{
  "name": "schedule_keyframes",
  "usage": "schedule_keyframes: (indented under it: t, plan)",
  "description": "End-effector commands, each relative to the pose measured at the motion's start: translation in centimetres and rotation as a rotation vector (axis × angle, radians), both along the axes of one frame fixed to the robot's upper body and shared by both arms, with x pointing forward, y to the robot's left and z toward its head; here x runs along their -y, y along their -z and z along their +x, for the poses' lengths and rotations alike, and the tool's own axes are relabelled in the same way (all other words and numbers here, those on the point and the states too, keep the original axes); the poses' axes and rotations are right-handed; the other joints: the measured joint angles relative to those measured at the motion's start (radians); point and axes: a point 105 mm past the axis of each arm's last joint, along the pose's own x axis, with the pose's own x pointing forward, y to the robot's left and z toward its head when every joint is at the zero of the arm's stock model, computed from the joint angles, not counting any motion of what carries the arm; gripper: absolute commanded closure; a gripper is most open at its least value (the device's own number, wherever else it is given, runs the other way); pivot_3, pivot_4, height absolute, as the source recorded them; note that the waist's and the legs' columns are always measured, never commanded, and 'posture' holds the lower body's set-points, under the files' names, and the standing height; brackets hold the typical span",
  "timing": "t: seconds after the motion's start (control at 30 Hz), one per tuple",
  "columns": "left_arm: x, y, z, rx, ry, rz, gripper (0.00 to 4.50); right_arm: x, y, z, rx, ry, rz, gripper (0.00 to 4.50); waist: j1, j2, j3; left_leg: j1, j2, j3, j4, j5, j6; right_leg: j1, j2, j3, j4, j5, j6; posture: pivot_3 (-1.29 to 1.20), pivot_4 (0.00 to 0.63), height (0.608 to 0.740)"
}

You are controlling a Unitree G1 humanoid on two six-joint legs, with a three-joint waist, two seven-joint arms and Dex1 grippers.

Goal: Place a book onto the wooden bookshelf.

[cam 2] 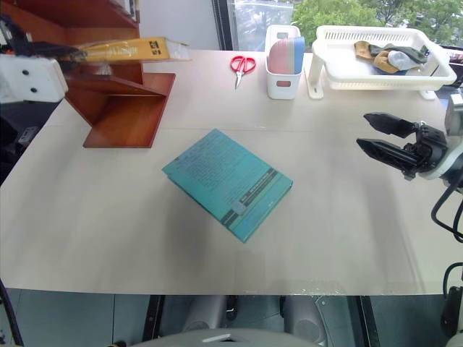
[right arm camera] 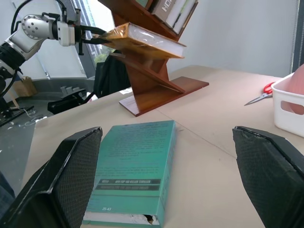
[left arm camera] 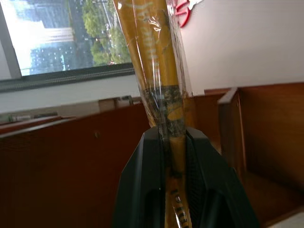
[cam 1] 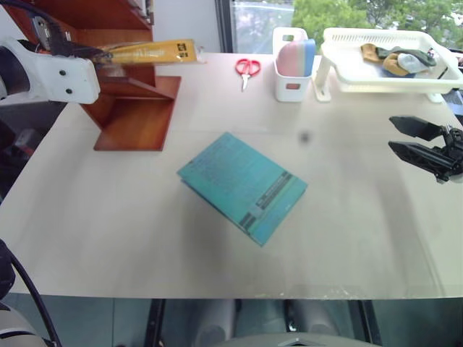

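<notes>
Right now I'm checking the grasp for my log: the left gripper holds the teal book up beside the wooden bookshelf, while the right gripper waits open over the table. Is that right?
Not quite. The left gripper holds the yellow-orange book, as the right wrist view shows; the teal book lies flat on the table. The rest stands: it is beside the wooden bookshelf, and the right gripper waits open.

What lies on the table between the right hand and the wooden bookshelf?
The teal book lies flat on the table, between the open right hand and the wooden bookshelf; the right wrist view shows it too.
</notes>
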Motion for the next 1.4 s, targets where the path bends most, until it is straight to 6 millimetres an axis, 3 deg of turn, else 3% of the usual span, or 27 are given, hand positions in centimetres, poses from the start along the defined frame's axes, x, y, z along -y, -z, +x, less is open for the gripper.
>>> schedule_keyframes:
  t: [0.03,0.4,0.47,0.5,0.63,0.73,0.93,1.1,1.33,1.4]
  plan:
    - [-1.6,-1.9,-0.7,0.079,-0.051,0.016,4.38,0.4,-1.7,-0.7,0.07,-0.01,0.022,0.0,-0.003,0.0,0.0,0.0,0.0,0.0,0.0,0.0,0.0,0.0,0.0,0.0,0.001,0.0,0.0,0.0,0.15,0.74]
    - [-4.8,-0.5,-0.1,0.046,-0.164,-0.019,4.38,0.2,-2.8,-2.4,0.047,-0.101,0.067,0.0,-0.006,0.0,0.0,0.0,0.0,0.002,0.002,0.0,0.0,-0.005,0.0,0.004,0.007,0.0,0.0,0.0,0.15,0.74]
    - [-5.2,-0.3,0.0,0.04,-0.179,-0.026,3.37,0.1,-2.8,-2.6,0.044,-0.112,0.07,0.0,-0.008,0.0,0.0,0.0,0.0,0.002,0.002,0.0,0.0,-0.005,0.001,0.005,0.007,0.0,0.0,0.0,0.15,0.74]
    - [-5.4,-0.2,0.0,0.034,-0.187,-0.031,3.12,0.1,-2.9,-2.6,0.044,-0.115,0.071,0.0,-0.009,0.0,0.0,0.0,0.0,0.002,0.002,0.0,0.0,-0.006,0.001,0.005,0.008,0.0,0.0,0.0,0.15,0.74]
    - [-6.1,-0.2,-0.1,0.043,-0.212,-0.027,1.1,0.1,-2.9,-2.7,0.043,-0.118,0.071,0.0,-0.008,0.0,0.0,-0.002,0.001,0.003,0.002,0.0,0.0,-0.009,0.001,0.006,0.009,0.0,0.0,0.0,0.15,0.74]
    - [-7.0,-0.3,-0.3,0.06,-0.254,-0.014,0.08,0.0,-2.8,-2.6,0.044,-0.117,0.068,0.0,-0.007,0.0,0.0,-0.013,0.001,0.002,0.009,0.0,0.0,-0.015,0.001,0.003,0.011,0.0,0.0,0.0,0.15,0.74]
    - [-8.3,-0.8,-0.6,0.101,-0.314,0.001,0.08,0.0,-2.8,-2.5,0.048,-0.117,0.068,0.0,-0.005,0.0,0.0,-0.018,0.0,0.002,0.015,0.0,0.0,-0.02,0.001,0.002,0.017,0.0,0.0,0.0,0.15,0.74]
    - [-7.7,-2.4,-1.2,0.214,-0.261,-0.034,0.08,-0.1,-2.8,-2.3,0.048,-0.117,0.065,0.0,-0.006,0.0,0.0,-0.017,0.001,0.001,0.02,0.0,0.0,-0.021,0.002,0.002,0.024,0.0,0.0,0.0,0.15,0.74]
    - [-8.0,-3.0,-3.0,0.245,-0.259,-0.036,0.08,-0.1,-2.9,-2.1,0.044,-0.115,0.051,0.0,-0.01,0.0,0.0,-0.017,0.001,0.001,0.021,0.0,0.0,-0.021,0.002,0.003,0.025,0.0,0.0,0.0,0.15,0.74]
    - [-6.9,-3.7,-3.3,0.286,-0.189,-0.095,0.08,0.0,-3.0,-2.0,0.041,-0.117,0.046,0.0,-0.008,0.0,0.0,-0.017,0.002,0.001,0.02,0.0,0.0,-0.021,0.002,0.003,0.025,0.0,0.0,0.0,0.15,0.74]
